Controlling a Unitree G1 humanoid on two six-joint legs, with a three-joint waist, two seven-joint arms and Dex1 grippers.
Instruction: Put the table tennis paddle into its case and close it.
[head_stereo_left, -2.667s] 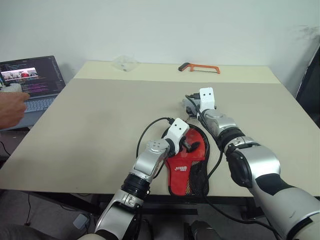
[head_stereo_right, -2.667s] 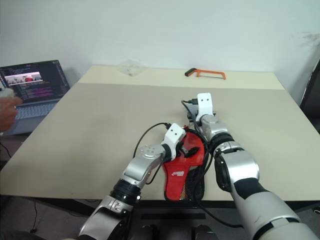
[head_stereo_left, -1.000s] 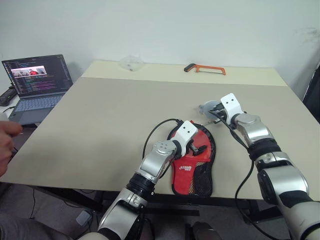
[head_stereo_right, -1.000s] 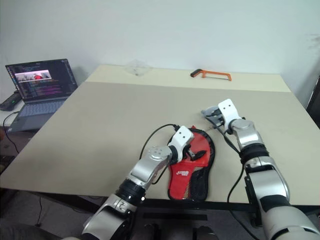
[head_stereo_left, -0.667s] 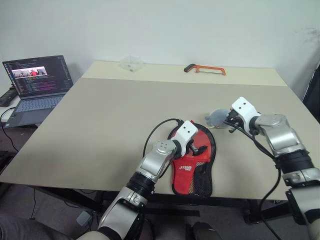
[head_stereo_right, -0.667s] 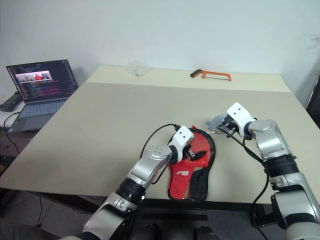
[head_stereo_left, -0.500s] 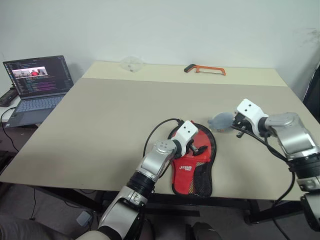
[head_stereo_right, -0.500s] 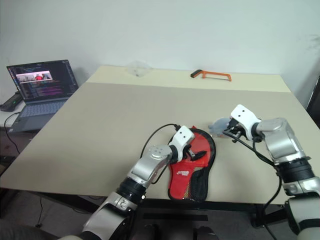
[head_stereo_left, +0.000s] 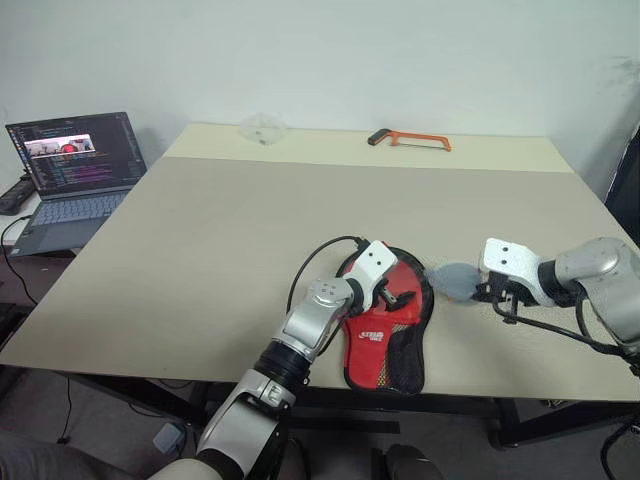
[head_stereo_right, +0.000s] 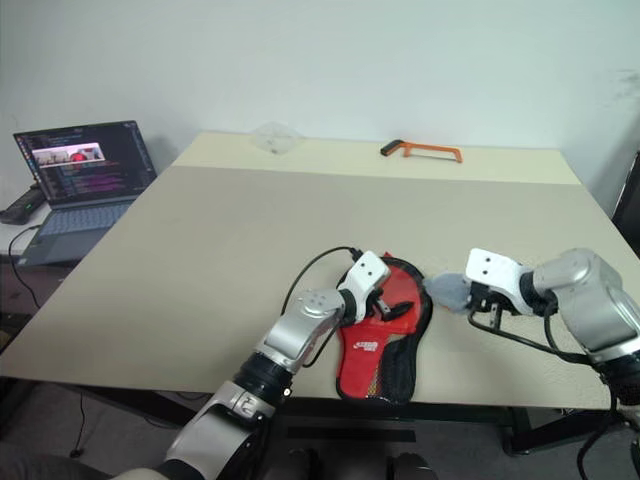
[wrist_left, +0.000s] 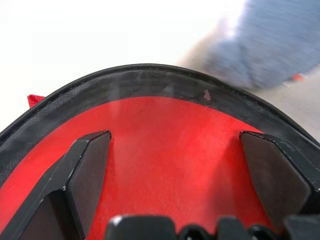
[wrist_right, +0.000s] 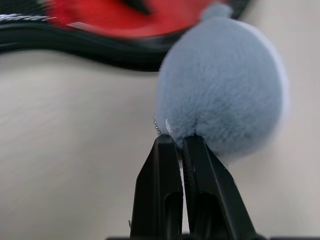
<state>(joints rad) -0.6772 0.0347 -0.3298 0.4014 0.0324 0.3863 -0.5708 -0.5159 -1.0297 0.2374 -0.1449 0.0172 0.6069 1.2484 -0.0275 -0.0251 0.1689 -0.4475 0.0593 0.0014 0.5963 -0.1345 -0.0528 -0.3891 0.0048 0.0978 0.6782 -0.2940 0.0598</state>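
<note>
Two grippers at work near the 6 o'clock edge of the surface (head_stereo_left: 200, 230). Left gripper (head_stereo_left: 392, 297) spread wide, pressed flat on the red face of the case (head_stereo_left: 385, 330), probably to pin it in place. Right gripper (head_stereo_right: 474, 300) clenched on a grey fluffy pom-pom (head_stereo_right: 446, 290), apparently strung on a bead chain, at the case's 3 o'clock rim, likely drawing the zip. Paddle presumably inside, unseen. Orange hacksaw (head_stereo_left: 408, 138) far off at 12 o'clock.
</note>
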